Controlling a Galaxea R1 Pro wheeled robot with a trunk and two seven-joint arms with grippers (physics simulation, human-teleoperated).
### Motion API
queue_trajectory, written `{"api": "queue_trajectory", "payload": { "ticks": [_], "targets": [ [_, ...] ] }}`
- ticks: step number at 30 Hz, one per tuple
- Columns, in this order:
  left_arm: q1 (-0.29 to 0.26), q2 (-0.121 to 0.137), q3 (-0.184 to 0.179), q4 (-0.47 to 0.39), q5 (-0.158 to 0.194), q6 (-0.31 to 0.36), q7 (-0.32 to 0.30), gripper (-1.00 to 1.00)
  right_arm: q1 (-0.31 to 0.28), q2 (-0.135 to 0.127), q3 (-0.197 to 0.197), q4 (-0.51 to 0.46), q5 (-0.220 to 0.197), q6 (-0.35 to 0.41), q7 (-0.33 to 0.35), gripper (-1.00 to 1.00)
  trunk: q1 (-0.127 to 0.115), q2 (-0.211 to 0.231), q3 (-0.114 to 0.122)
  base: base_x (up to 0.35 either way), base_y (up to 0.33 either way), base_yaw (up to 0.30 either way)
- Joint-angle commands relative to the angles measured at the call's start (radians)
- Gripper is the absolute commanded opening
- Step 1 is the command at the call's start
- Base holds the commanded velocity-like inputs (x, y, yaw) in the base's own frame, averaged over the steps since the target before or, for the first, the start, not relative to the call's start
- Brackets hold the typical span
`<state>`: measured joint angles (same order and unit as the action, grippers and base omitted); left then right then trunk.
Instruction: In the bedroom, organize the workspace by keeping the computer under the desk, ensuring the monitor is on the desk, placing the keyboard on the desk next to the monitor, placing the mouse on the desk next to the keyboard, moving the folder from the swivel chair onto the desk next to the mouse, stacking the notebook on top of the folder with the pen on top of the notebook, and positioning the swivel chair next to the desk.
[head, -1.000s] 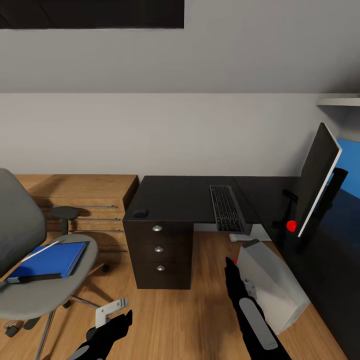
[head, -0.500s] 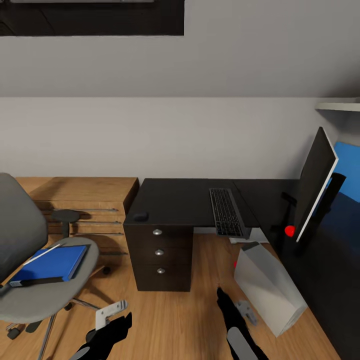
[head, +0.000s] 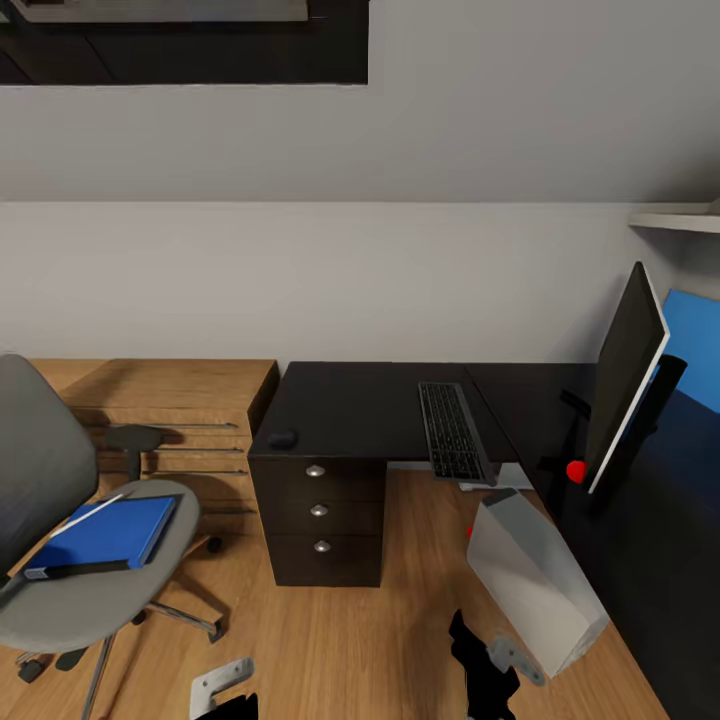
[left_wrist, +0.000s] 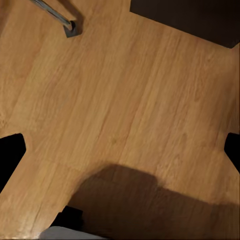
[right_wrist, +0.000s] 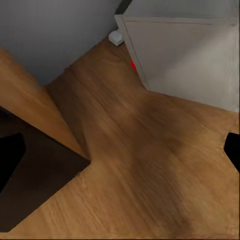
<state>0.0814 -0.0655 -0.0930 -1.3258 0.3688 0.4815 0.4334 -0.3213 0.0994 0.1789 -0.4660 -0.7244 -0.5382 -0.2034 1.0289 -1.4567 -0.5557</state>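
The black-topped desk (head: 360, 405) stands ahead with the keyboard (head: 452, 432) lying on it and the mouse (head: 282, 438) at its front left corner. The monitor (head: 625, 380) stands on the desk's right wing. On the floor the grey computer (head: 535, 580) stands upright beside the desk, and it is close in the right wrist view (right_wrist: 185, 55). The blue folder (head: 108, 528) lies on the swivel chair (head: 40, 600), a dark strip along its near edge; I cannot make out the notebook or the pen. My left gripper (left_wrist: 120, 150) and right gripper (right_wrist: 120, 155) hang open over bare floor.
A low light-wood shelving counter (head: 170, 400) runs left of the desk behind the chair. A red ball (head: 575, 471) sits by the monitor stand. The drawer unit (head: 318, 520) fills the desk's left end. A chair leg (left_wrist: 67, 25) lies near my left gripper.
Both arms have dropped toward the bottom edge of the head view, the right one drawing back from the computer. The whole picture has slid down a little, so the camera has moved.
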Motion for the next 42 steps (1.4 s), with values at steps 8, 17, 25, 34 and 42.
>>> {"api": "queue_trajectory", "payload": {
  "ticks": [8, 17, 25, 34, 42],
  "targets": [
    [0.000, 0.010, -0.001, 0.165, 0.011, -0.179, 0.003, 1.00, -0.001, 0.002, 0.012, 0.124, 0.009, -0.034, 0.007, 1.00, -0.031, 0.056, 0.024, 0.000, 0.000, 0.000],
    [0.000, 0.016, -0.002, 0.298, 0.011, -0.285, 0.002, 1.00, -0.001, 0.004, 0.017, 0.239, 0.013, -0.075, 0.149, 1.00, -0.065, 0.119, 0.053, 0.000, 0.000, 0.000],
    [0.000, 0.048, -0.003, 0.380, 0.011, -0.433, 0.001, 1.00, -0.001, 0.004, 0.022, 0.271, 0.015, -0.079, 0.207, 1.00, -0.096, 0.175, 0.078, 0.000, 0.000, 0.000],
    [0.000, 0.071, -0.005, 0.406, 0.013, -0.477, 0.001, 1.00, -0.001, 0.005, 0.019, 0.277, 0.013, -0.082, 0.218, 1.00, -0.130, 0.238, 0.106, 0.000, 0.000, 0.000],
    [0.000, 0.075, -0.005, 0.416, 0.012, -0.486, 0.005, 1.00, -0.001, 0.005, 0.020, 0.277, 0.013, -0.083, 0.219, 1.00, -0.161, 0.294, 0.131, 0.000, 0.000, 0.000]
  ]
}}
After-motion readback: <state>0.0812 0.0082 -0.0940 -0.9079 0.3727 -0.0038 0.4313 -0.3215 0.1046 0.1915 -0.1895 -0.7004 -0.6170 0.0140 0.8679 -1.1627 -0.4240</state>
